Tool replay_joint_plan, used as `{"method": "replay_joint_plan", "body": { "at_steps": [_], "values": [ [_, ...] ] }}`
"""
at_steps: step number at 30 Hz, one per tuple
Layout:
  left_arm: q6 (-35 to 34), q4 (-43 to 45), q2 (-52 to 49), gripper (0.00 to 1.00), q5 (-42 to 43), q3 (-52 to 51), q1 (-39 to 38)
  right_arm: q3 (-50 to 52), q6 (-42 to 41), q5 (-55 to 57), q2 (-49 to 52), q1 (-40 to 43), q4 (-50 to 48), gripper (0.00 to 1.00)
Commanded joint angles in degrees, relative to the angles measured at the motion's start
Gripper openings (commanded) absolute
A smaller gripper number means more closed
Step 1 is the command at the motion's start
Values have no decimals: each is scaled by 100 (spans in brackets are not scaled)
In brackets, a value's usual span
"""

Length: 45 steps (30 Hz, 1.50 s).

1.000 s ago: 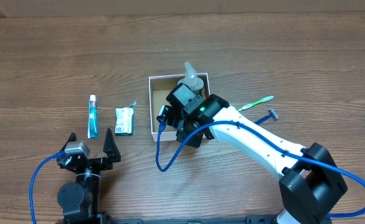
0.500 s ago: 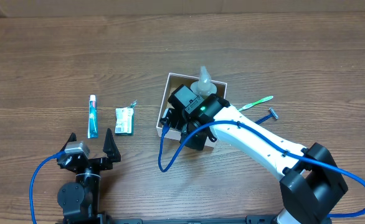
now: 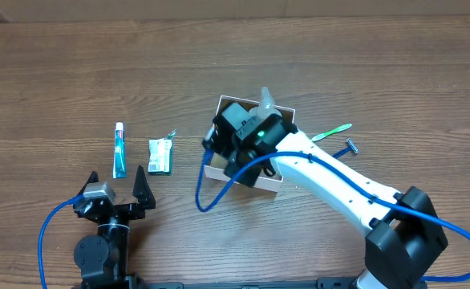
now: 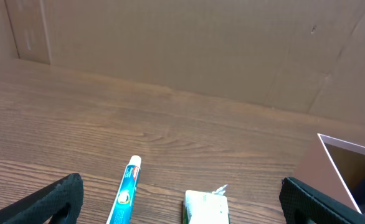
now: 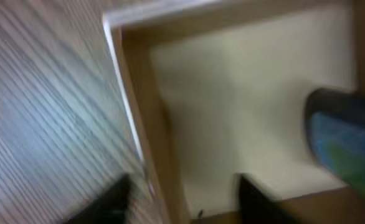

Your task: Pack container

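The container (image 3: 249, 177) has been dragged rightward and twisted askew within the last second. The right gripper (image 5: 179, 198) is now seen with its jaws parted astride the box's left wall, still on the move. The left gripper (image 3: 115, 186) is spread wide. This shallow, white-walled, cream-floored box sits right of centre, with a toothpaste tube (image 3: 119, 150) left outside.

container (image 3: 219, 172) white | toothpaste tube (image 3: 119, 151) teal | toothbrush (image 3: 332, 132) green | table (image 3: 99, 72) brown woodgrain
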<state>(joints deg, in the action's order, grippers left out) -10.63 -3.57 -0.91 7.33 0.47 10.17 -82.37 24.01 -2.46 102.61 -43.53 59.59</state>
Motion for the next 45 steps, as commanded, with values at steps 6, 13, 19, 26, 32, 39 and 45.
{"method": "replay_joint_plan", "body": {
  "at_steps": [6, 13, 19, 26, 32, 39, 45],
  "values": [
    [-92, -7, 59, 100, 83, -17, 28, -428, -1781, -74, -614, 90, 922, 26],
    [-92, -7, 59, 100, 83, -17, 28, -308, -3287, -66, -640, 90, 1954, 4],
    [-92, -7, 59, 100, 83, -17, 28, 9, -3307, -70, -640, 83, 1963, 4],
    [-92, -7, 59, 100, 83, -17, 28, 592, -2830, -66, -640, 79, 1803, 4],
    [-92, -7, 59, 100, 83, -17, 28, 962, -2367, -61, -640, 79, 1123, 4],
    [-92, -7, 59, 100, 83, -17, 28, 968, -2085, 787, -638, 81, 1154, 4],
    [-92, -7, 59, 100, 83, -17, 28, 968, -2072, 1215, -638, 81, 931, 4]
  ]
}}
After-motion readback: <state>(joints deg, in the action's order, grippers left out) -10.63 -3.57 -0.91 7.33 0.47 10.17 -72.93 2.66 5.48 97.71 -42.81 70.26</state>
